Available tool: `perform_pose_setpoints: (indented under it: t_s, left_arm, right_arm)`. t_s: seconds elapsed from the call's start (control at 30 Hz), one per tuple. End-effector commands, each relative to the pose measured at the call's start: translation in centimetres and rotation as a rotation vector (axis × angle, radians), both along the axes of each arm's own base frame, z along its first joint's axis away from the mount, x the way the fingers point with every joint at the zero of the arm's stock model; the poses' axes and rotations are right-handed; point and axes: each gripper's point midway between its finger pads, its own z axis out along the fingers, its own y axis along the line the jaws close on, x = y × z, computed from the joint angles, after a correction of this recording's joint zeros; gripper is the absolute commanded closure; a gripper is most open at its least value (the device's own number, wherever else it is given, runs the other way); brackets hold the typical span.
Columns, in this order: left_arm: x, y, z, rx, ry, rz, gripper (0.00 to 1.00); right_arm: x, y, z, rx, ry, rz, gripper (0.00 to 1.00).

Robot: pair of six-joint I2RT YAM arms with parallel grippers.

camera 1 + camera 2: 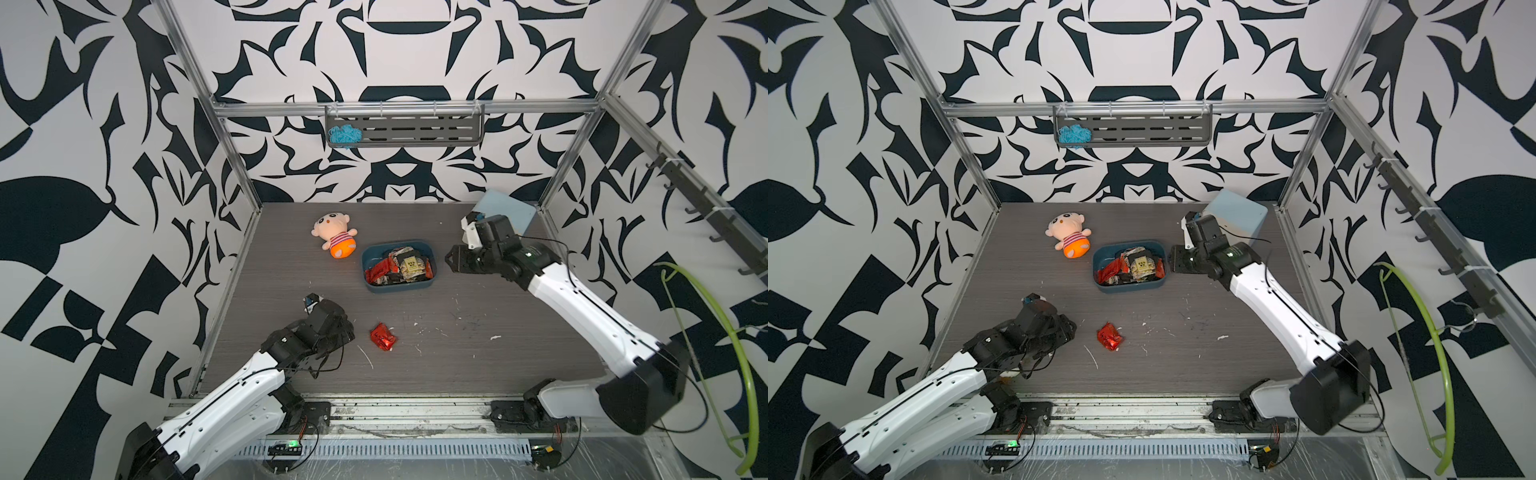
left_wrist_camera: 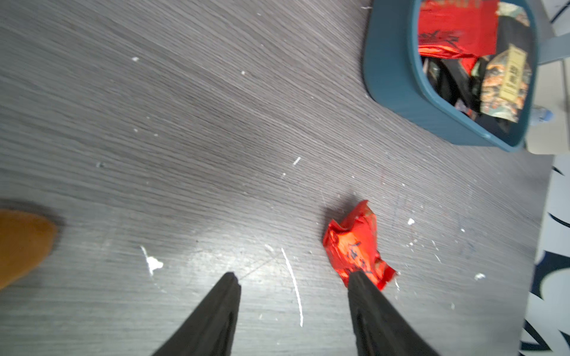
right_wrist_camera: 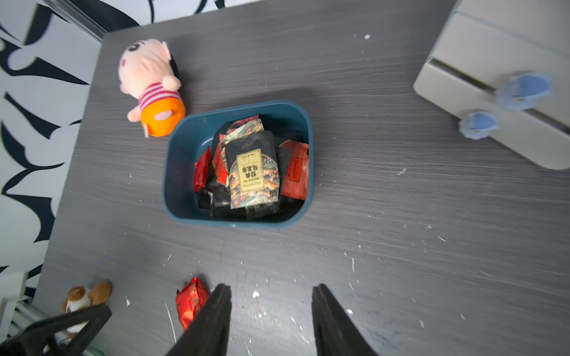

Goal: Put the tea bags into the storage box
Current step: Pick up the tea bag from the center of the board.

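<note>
Finds the one loose red tea bag (image 1: 383, 336) just by a fingertip (image 2: 362, 286) of the spread, empty left hand (image 2: 294, 276), far from the spread right hand (image 3: 271, 286).

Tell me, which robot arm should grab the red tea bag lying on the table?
Left. The left fingers are open right beside the red tea bag, one tip at its edge. The right fingers are open too, but over by the storage box, farther from that bag.
</note>
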Motion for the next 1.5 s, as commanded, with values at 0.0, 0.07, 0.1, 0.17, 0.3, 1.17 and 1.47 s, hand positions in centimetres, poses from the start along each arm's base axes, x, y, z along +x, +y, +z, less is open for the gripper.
perform_pose_setpoints:
  t_s: [0.0,0.07,0.1,0.17,0.3,1.17,1.47]
  left_arm:
    - [-0.8,-0.6,0.7,-0.064,0.016,-0.024,0.38]
    - [-1.2,-0.9,0.7,-0.084,0.02,-0.036,0.38]
    - [-1.3,-1.0,0.8,-0.096,0.024,-0.042,0.38]
    - [-1.6,-1.2,0.7,-0.106,0.028,-0.046,0.38]
    - [-2.0,-1.9,0.5,-0.109,0.031,-0.064,0.38]
    - [-1.6,-7.1,-3.6,-0.086,0.084,-0.082,0.52]
    - [-1.5,-8.3,-4.7,-0.074,0.108,-0.095,0.6]
  right_arm:
    - [-2.4,-1.4,0.2,-0.014,0.009,-0.007,0.5]
    - [-3.7,-1.5,0.7,0.029,0.002,-0.002,0.48]
    - [-4.2,-1.4,0.6,0.056,0.004,0.002,0.46]
    - [-5.5,-0.9,0.5,0.122,0.006,0.029,0.36]
    - [-7.6,-0.5,-1.7,0.187,0.064,0.048,0.28]
    - [-13.7,10.4,-15.1,0.229,0.307,0.217,0.28]
    - [-13.2,12.7,-15.9,0.225,0.326,0.236,0.29]
